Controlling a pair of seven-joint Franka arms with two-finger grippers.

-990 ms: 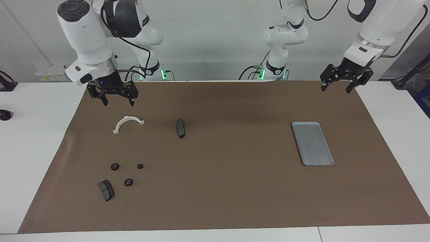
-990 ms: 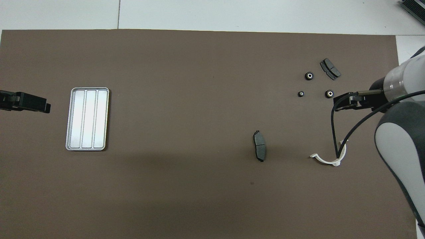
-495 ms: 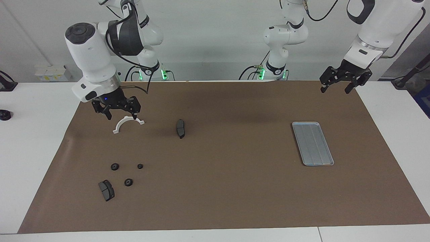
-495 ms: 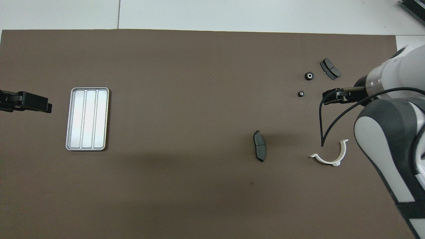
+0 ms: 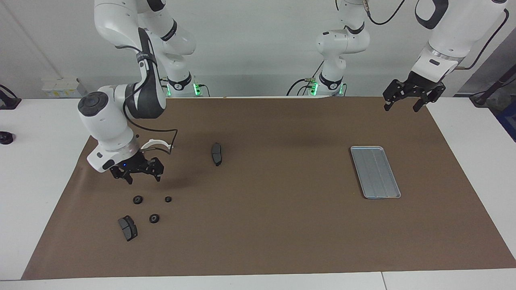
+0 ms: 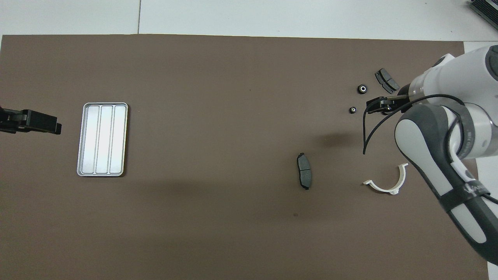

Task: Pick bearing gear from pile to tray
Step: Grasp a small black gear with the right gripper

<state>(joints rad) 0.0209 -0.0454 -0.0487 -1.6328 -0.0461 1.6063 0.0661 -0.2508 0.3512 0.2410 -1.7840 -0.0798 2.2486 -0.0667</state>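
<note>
Three small black gears (image 5: pixel 152 205) lie loose on the bench (image 5: pixel 262 225) toward the right arm's end, with the right gripper (image 5: pixel 137 174) poised over the mat just above them, fingers apart and holding nothing. I'd judge this the reach: next comes a drop onto one gear. The empty tray (image 5: pixel 375 172) sits well apart, with open mat between. The left gripper (image 5: pixel 404 102), also spread, waits above the tray's end of the mat.
</note>
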